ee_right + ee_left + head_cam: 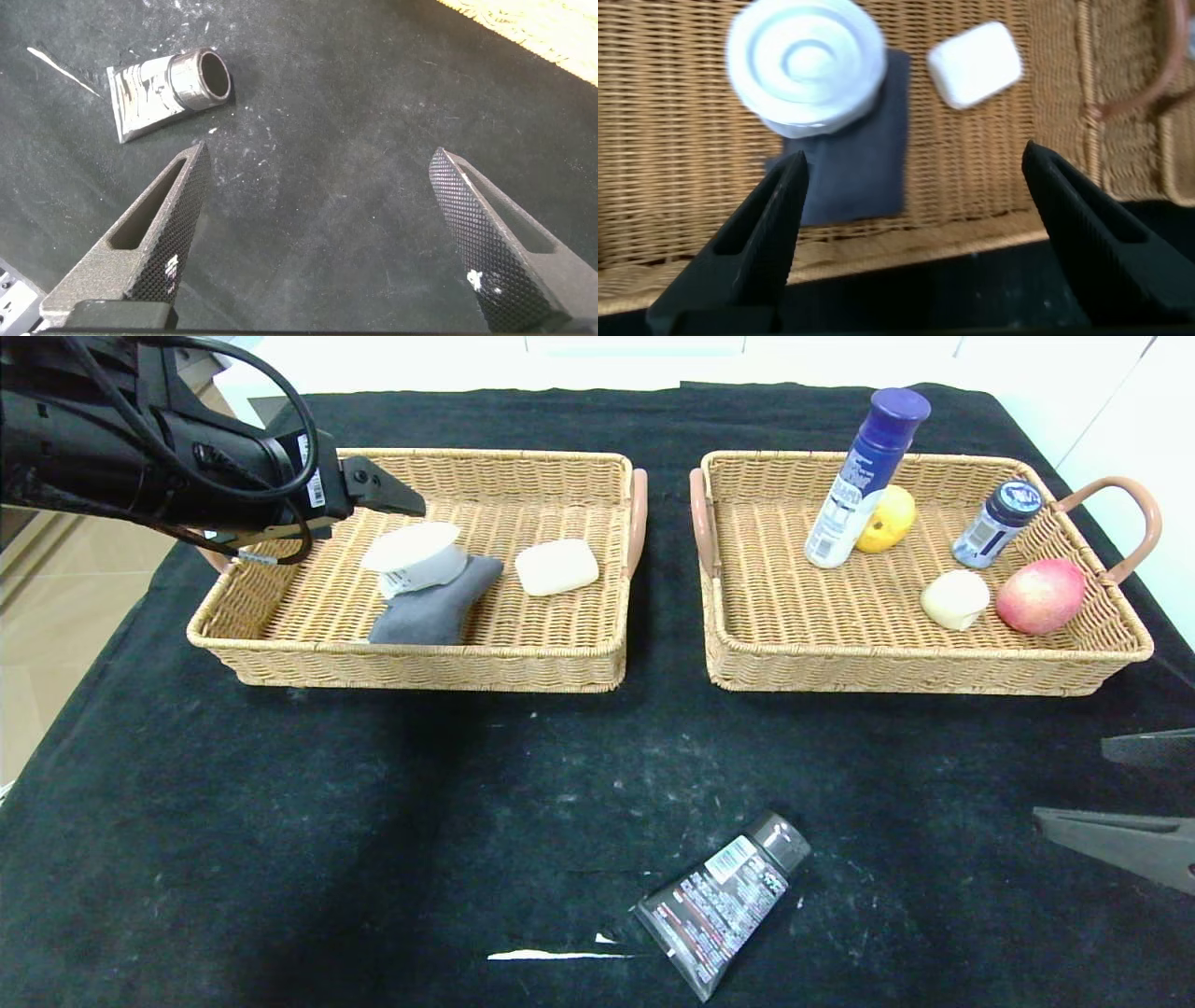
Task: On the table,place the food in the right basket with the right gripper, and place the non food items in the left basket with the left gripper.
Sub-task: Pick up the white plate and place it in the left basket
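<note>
Head view: the sorting looks nearly finished. The left basket, toward the counter's far left corner, holds the cloth with the tub resting on it, and a soap bar beside them. The right basket, toward the far right corner, holds the bottle, the pear, the bun, a small jar and a red apple. Only the tube remains outside, lying flat near the counter's near edge, about midway along it; as a non-food item it belongs in the left basket. The left pincer hangs over the left basket's far left part. The right pincer shows at the counter's right edge. The tube's label carries print too small to read, as does the bottle's.

Left wrist view: the left pincer is spread wide and empty above the tub, cloth and soap bar.

Right wrist view: the right pincer is spread wide and empty over bare cloth, with the tube well apart from it, its cap end showing; no writing is legible.
</note>
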Robot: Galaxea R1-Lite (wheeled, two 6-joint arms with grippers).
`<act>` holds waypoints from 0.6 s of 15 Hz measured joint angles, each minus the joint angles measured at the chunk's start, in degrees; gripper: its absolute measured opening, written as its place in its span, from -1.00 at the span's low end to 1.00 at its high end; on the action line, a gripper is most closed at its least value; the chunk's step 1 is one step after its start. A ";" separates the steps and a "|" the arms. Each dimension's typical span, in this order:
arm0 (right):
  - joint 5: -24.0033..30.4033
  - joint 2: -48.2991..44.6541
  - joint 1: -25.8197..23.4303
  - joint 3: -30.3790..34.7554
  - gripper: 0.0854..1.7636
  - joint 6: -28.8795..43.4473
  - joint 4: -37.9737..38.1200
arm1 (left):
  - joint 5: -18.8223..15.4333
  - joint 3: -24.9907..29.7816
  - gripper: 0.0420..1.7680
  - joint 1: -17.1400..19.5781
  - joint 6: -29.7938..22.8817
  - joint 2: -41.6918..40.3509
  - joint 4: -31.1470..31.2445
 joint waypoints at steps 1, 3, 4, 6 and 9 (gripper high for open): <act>0.02 -0.02 0.00 0.00 0.94 0.00 0.02 | 0.17 1.27 0.88 -2.02 0.00 -1.06 -0.04; 0.02 -0.02 0.00 0.00 0.94 0.00 0.02 | 0.39 4.35 0.89 -5.79 0.02 -3.15 -0.15; 0.00 -0.02 0.00 0.02 0.94 0.00 0.00 | 0.66 6.21 0.90 -7.97 0.02 -4.23 -0.33; 0.02 -0.02 0.05 0.06 0.94 0.02 0.02 | 1.93 10.64 0.91 -12.28 0.05 -6.13 -3.07; -0.04 -0.02 0.05 0.11 0.94 0.00 0.00 | 4.68 19.93 0.91 -18.94 0.46 -8.55 -13.07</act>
